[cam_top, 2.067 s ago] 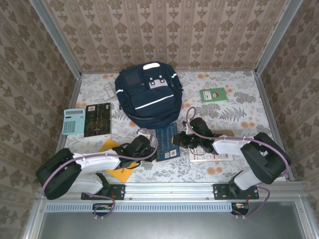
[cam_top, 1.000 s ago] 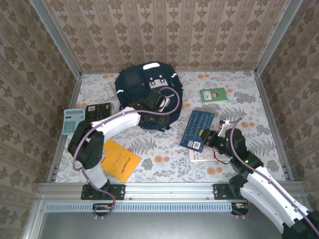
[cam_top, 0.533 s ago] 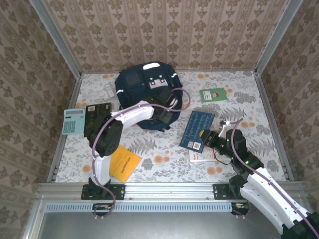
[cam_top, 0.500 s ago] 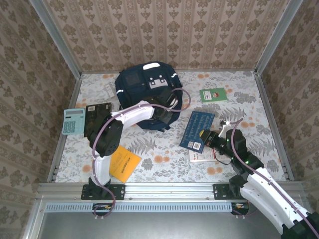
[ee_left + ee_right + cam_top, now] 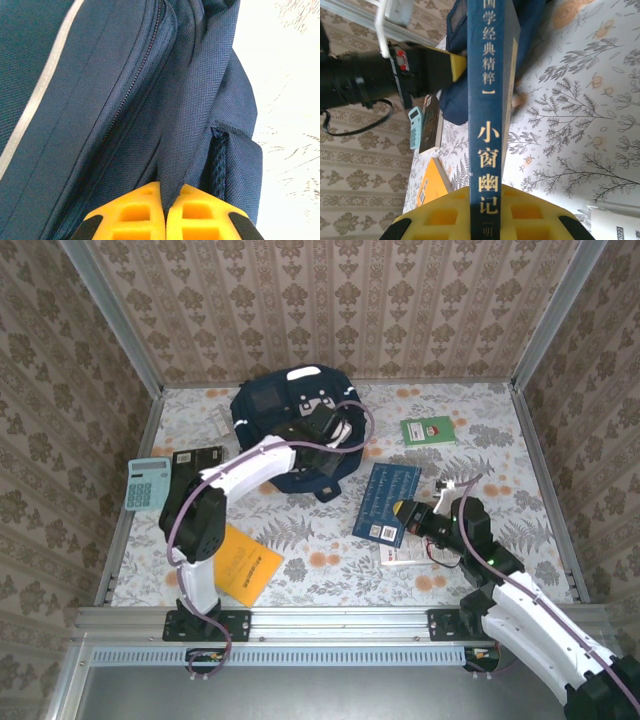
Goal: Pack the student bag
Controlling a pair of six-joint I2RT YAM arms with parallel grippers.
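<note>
My left fingers [image 5: 142,215] are squeezed tight on a fold of cloth at the edge of the student bag [image 5: 285,425]. The big dark blue bag lies at the far middle of the flowery tabletop [image 5: 480,440], with its white stripe facing up. My right fingers [image 5: 522,215] are closed on the bottom of a blue book [image 5: 385,502] (it has gold letters down its spine). I hold it to the right of the bag, not touching it.
</note>
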